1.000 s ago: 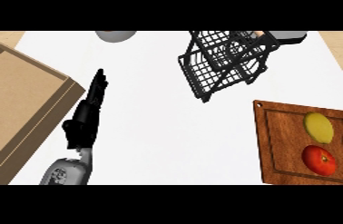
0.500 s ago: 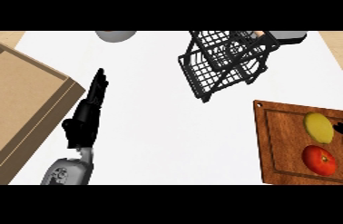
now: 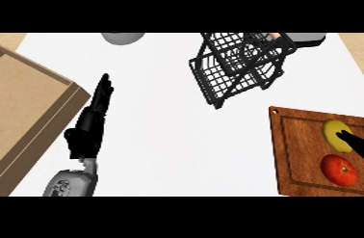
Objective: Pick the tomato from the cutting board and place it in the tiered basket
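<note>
The tomato point(image 3: 340, 169) sits on the near part of the cutting board point(image 3: 298, 160), at the right side of the table point(image 3: 177, 136), just below a yellow fruit point(image 3: 336, 132) that shares the board. The right hand point(image 3: 354, 141) enters from the right edge; only dark fingertips show, lying over the yellow fruit, so whether that hand is spread or curled cannot be told. From those fingertips the tomato lies a little nearer to the robot and slightly left, close by but not touched. The tomato is round, with no long axis to favour one approach. The left hand point(image 3: 91, 119) rests far across the table, fingers straight and together, beside a cardboard box point(image 3: 35, 102); the right hand is plainly the nearer one for the pick. The tiered basket point(image 3: 238, 66) stands tilted beyond the board, up and to the left, with bare table between them, so the carry looks unobstructed. The yellow fruit beside the tomato and the board's raised rim are the likely things to brush.
</note>
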